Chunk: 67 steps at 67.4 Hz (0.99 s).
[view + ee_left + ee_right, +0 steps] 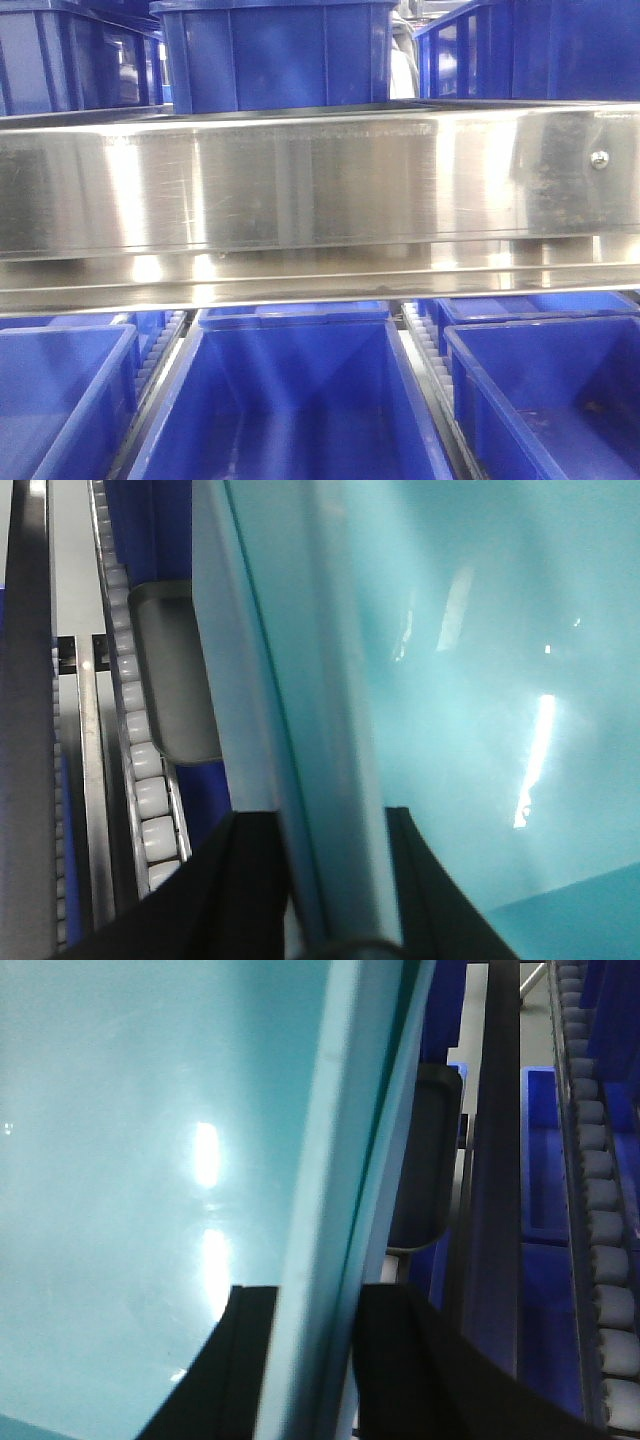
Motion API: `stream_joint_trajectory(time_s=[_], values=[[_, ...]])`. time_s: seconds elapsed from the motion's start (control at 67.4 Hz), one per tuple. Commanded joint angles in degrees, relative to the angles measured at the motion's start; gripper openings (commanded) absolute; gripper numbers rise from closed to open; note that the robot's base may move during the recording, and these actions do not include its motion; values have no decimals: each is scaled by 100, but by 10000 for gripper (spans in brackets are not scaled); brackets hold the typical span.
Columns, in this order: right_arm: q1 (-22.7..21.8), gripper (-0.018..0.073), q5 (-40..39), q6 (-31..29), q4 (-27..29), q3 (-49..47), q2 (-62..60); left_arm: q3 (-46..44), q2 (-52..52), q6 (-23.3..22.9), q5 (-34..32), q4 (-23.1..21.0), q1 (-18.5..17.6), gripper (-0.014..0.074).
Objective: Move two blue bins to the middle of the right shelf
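Left gripper (pixel 335 890) is clamped on the side wall of the pale blue bin (pixel 450 680), one black finger on each side of the thick rim. Right gripper (pixel 305 1360) is doing the same, pinching a wall of smooth, glossy cyan plastic. Can't tell if it's the same bin. That plastic fills most of both wrist views.

Along the outer frame edges run roller tracks (pixel 140 770), small white rollers in metal channels, next to slices of dark blue bins (pixel 165 530).

In the front view, a wide brushed steel shelf rail (pixel 300 180), scratched and shiny, spans the middle, with a screw (pixel 599 158) near its right end. Dark blue bins crowd the tier above it and sit in three lanes below.
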Motion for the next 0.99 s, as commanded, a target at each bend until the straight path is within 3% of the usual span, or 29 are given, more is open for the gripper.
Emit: stream_joint_trajectory(time_s=[0.0,0.98], values=[[-13,-162,-392,-16,-110,-66,-59,-105,-139,99,-385,-423,-40,-111],[-13,-162,-392,-16,-110,-66,-59,-105,-139,99,-389,-423,-40,-111]])
